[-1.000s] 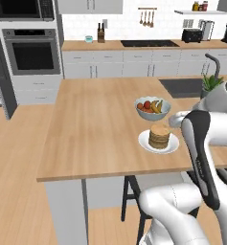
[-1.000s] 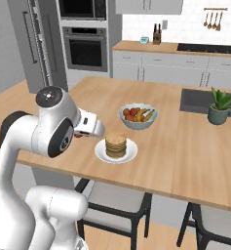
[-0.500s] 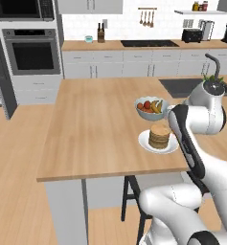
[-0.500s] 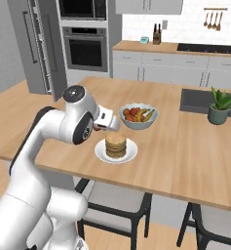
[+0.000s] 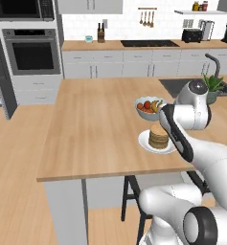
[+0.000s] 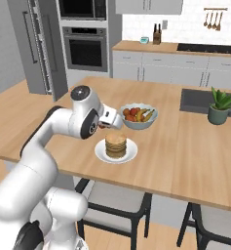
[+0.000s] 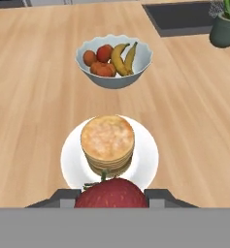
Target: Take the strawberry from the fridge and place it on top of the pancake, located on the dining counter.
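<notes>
The strawberry (image 7: 111, 192) is red and rounded with a green stem, and my gripper (image 7: 111, 197) is shut on it at the bottom of the hand view. Just ahead of it, lower down, the tan pancake (image 7: 107, 140) stack rests on a small white plate (image 7: 72, 162) on the light-wood dining counter (image 7: 34, 97). In the right base view my gripper (image 6: 112, 122) hovers just up and left of the pancake (image 6: 116, 144). The left base view has the pancake (image 5: 158, 136) beside my arm. The grey fridge (image 6: 36, 46) stands far back left.
A grey-white bowl of fruit (image 7: 114, 60) sits just beyond the plate. A potted plant (image 6: 219, 106) and a dark sink (image 6: 197, 100) are on the counter's right side. Stools (image 6: 112, 202) stand below the near edge. The wall oven (image 5: 32, 52) is at the back.
My arm has shifted slightly over the counter, carrying the hand with the strawberry a little closer to the pancake. Plate and bowl have stayed put.
</notes>
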Controlling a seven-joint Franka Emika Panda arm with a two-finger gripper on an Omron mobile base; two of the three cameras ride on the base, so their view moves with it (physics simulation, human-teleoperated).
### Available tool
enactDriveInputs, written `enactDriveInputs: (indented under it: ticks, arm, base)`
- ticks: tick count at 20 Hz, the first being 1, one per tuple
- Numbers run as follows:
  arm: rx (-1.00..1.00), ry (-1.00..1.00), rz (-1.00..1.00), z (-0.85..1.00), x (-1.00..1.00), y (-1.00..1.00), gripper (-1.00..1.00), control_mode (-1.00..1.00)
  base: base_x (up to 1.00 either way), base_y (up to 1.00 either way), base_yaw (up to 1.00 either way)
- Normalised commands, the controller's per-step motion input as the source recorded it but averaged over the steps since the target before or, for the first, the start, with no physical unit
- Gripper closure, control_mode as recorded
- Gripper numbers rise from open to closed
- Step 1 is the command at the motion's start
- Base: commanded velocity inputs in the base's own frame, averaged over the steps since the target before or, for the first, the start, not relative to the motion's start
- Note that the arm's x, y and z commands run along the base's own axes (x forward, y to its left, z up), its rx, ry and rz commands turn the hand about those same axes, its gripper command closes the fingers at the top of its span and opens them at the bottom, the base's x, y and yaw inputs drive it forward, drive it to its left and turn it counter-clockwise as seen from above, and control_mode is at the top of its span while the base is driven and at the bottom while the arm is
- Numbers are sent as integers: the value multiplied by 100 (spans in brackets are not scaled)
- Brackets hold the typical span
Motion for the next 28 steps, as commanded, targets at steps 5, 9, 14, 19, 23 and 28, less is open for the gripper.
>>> enactDriveInputs:
  ticks: [5, 9, 14, 19, 23, 28]
  arm:
    - [3, 2, 0, -25, 23, -4, 100, -100]
    - [3, 3, 1, -33, 25, 0, 100, -100]
    - [2, 3, 1, -26, 37, 0, 100, -100]
    - [0, 3, 0, -31, 33, 0, 100, -100]
    - [0, 3, 0, -34, 30, 0, 100, -100]
    - [0, 3, 0, -23, 7, 0, 100, -100]
  base:
    - [0, 0, 0]
    - [0, 0, 0]
    - [0, 0, 0]
    - [0, 0, 0]
    - [0, 0, 0]
    - [0, 0, 0]
